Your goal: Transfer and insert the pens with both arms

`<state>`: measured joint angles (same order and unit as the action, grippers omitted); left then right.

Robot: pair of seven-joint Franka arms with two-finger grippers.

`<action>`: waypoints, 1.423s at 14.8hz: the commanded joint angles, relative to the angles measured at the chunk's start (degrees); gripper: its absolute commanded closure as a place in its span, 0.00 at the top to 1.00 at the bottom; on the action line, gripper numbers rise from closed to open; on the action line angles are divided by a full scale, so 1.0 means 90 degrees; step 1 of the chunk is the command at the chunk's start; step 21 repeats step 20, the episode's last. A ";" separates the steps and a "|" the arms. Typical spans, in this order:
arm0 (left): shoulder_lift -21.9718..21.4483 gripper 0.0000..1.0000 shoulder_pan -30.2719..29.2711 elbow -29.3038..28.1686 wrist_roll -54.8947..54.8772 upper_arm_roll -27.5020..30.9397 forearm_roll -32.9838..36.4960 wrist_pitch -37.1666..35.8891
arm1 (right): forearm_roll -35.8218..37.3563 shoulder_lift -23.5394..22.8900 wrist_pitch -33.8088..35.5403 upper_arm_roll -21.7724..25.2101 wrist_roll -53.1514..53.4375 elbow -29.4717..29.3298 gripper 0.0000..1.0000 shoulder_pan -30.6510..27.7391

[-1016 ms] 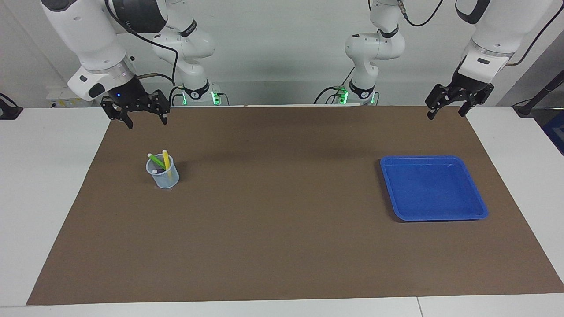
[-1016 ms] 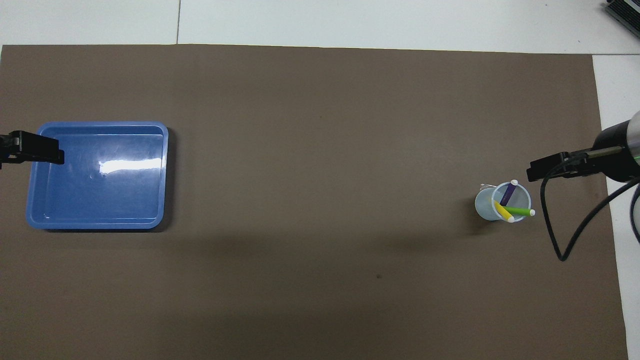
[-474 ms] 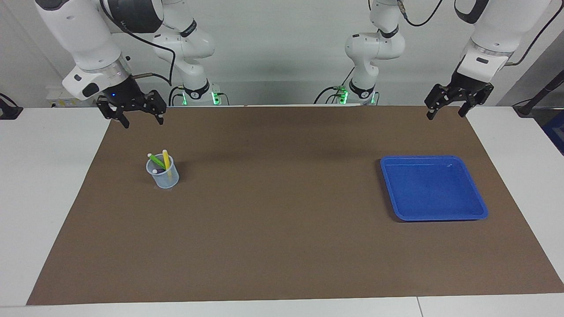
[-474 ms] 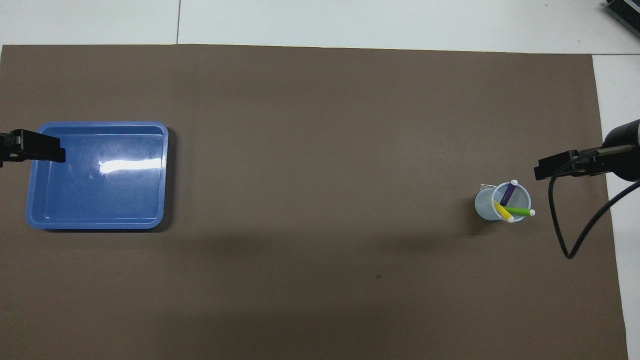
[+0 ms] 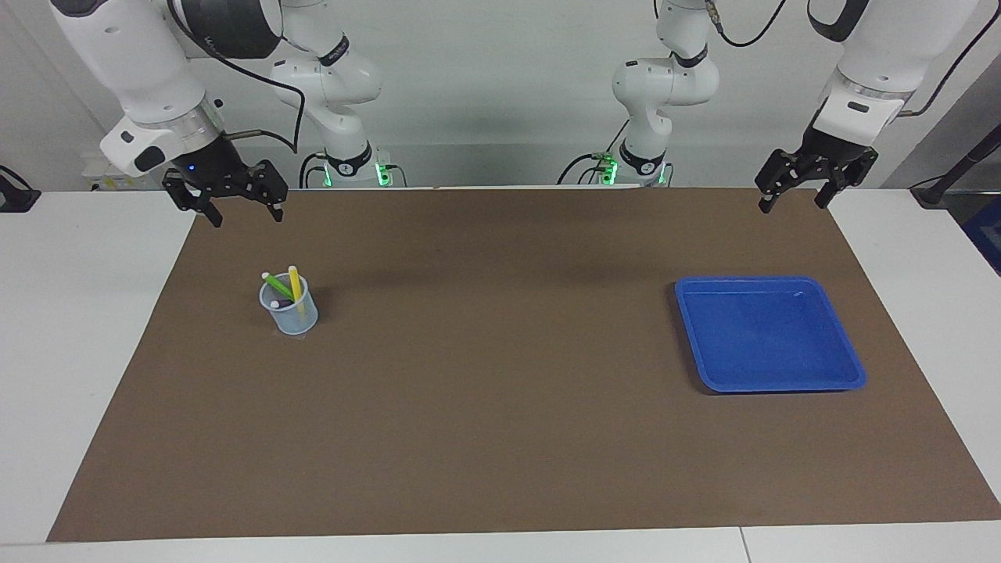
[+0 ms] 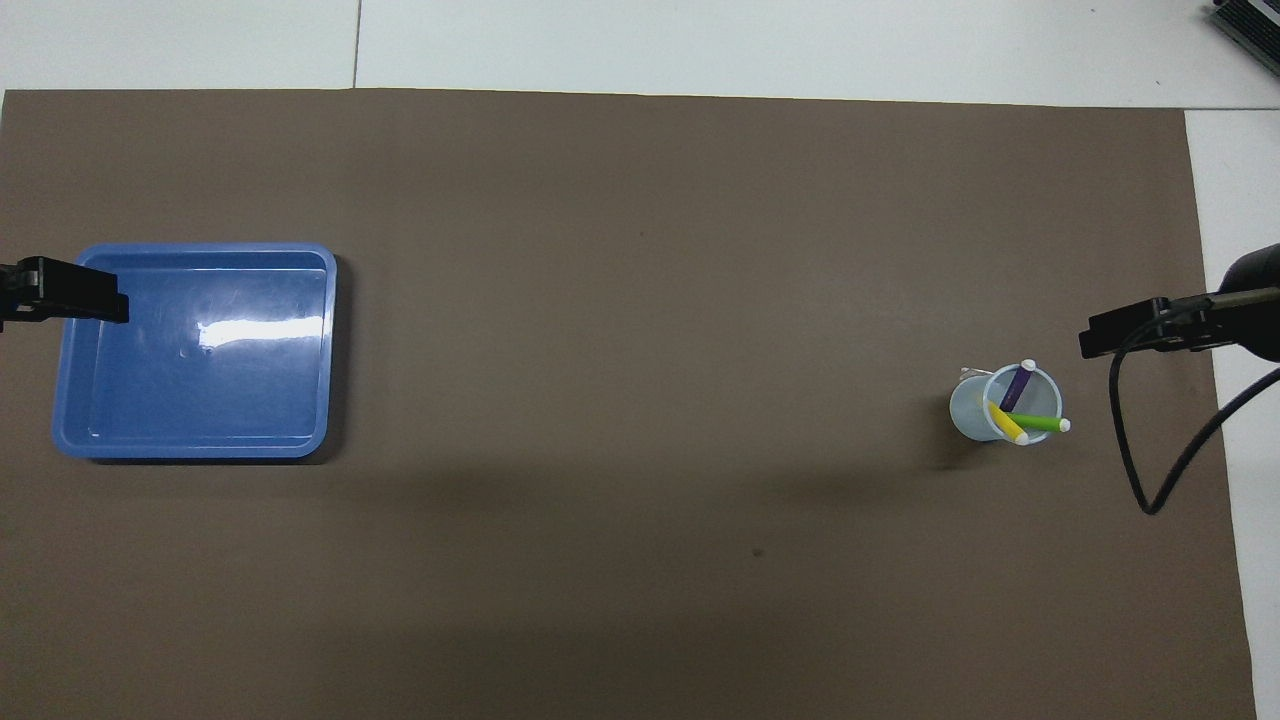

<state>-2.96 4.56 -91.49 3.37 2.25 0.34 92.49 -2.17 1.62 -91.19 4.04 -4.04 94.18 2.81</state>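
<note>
Over the mat's edge, right end effector [image 5: 244, 205] high.

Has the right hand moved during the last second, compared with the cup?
Yes. The right hand has drawn away from the cup of pens toward the mat's edge at the right arm's end, open and empty.

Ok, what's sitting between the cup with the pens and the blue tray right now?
Nothing: between the cup holding the pens and the blue tray there is only bare brown mat. The facing and overhead views both show it.
</note>
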 commanded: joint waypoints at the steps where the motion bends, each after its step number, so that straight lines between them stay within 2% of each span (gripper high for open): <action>1: -0.0091 1.00 0.0021 -0.0069 -0.0072 0.0023 0.0099 0.0075 | 0.0007 -0.0063 0.0063 -0.0049 0.0087 -0.0142 1.00 -0.0068; 21: -0.0101 1.00 0.0030 -0.0069 -0.0062 0.0033 0.0099 0.0065 | 0.0154 -0.0033 0.0259 -0.0108 0.0087 -0.0201 1.00 -0.0068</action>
